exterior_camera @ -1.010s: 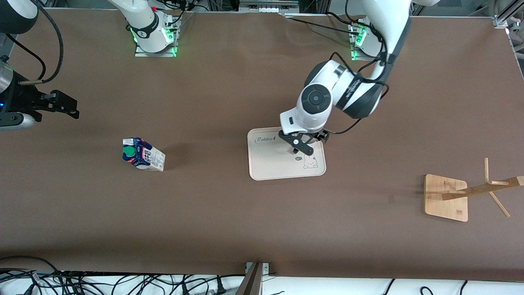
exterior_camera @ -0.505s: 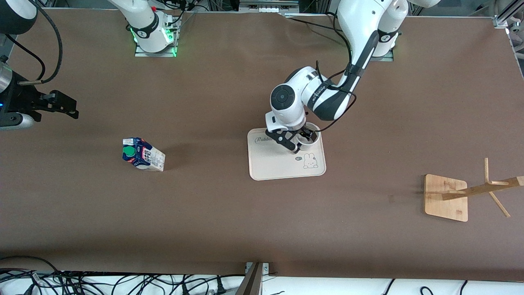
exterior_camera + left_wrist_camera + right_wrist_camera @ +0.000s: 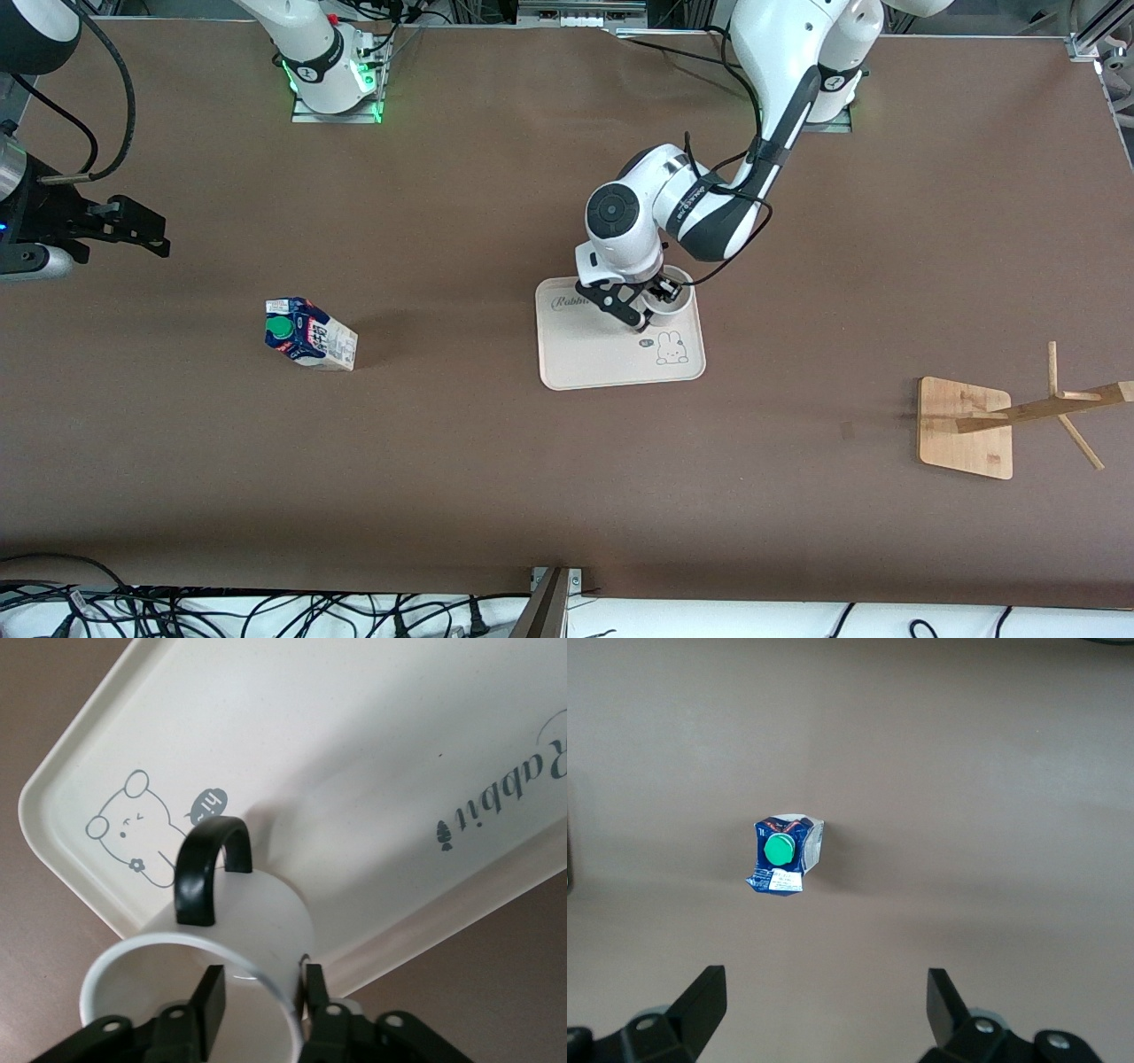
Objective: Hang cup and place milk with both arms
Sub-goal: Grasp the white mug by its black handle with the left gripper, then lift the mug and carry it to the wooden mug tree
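Note:
The white cup (image 3: 671,299) with a black handle (image 3: 205,870) stands upright on the cream tray (image 3: 602,354), at the tray's edge nearer the robots' bases. My left gripper (image 3: 651,306) is down at the cup and closing. In the left wrist view the gripper (image 3: 262,979) straddles the rim: one finger sits inside the cup (image 3: 266,912), the other outside its wall. The blue and white milk carton (image 3: 308,333) with a green cap stands on the table toward the right arm's end. My right gripper (image 3: 133,232) waits open and empty in the air; its wrist view shows the milk (image 3: 782,855) below it.
A wooden cup rack (image 3: 966,428) with slanted pegs stands toward the left arm's end, nearer the front camera than the tray. The tray (image 3: 354,744) carries a rabbit drawing and the word "Rabbit". Cables run along the table's front edge.
The left arm came down over the tray, bringing its gripper onto the cup's rim. Since half a second ago it has barely moved. The right arm and milk have not moved.

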`<state>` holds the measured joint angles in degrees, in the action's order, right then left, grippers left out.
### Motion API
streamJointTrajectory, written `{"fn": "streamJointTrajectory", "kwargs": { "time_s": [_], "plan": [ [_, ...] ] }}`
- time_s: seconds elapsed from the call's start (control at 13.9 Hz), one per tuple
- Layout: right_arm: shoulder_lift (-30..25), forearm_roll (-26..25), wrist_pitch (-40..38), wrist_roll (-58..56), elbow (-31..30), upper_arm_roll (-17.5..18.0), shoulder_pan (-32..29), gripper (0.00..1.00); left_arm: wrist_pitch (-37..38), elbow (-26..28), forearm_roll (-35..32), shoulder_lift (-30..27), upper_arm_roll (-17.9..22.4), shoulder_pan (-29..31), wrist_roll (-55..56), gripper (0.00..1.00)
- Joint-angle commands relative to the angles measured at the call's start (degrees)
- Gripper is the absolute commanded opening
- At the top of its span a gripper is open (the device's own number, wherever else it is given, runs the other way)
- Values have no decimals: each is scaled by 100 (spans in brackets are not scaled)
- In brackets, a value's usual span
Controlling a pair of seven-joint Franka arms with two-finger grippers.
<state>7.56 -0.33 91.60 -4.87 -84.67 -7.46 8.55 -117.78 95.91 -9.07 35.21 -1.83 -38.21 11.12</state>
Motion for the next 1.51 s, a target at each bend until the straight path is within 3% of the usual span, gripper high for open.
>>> {"fn": "streamJointTrajectory", "kwargs": {
  "time_s": [0.0, 0.36, 0.65, 0.79, 1.01, 1.44],
  "plan": [
    [-71, 42, -55, -23, -14, -1, -2, 100, 18, 77, -147, -155, 34, -29, 92, 0],
    [-71, 86, -55, -14, -14, -19, -2, 100, 465, -2, -95, -786, 104, 77, 320, 0],
    [-62, 86, -55, -14, -14, -19, -20, 100, 651, -11, -25, -1699, 104, 717, 487, 0],
    [-62, 86, -46, -14, -14, -19, -28, 100, 1096, -229, 72, -2087, 113, 1199, 557, 0],
    [-62, 86, -37, -14, -14, -19, -28, 100, 1897, -1107, 318, -2089, 104, 2025, 549, 0],
    [-62, 112, -46, -5, -23, -19, -28, 100, 1881, -1461, 705, -2062, 104, 3388, 479, 0]
  ]
}}
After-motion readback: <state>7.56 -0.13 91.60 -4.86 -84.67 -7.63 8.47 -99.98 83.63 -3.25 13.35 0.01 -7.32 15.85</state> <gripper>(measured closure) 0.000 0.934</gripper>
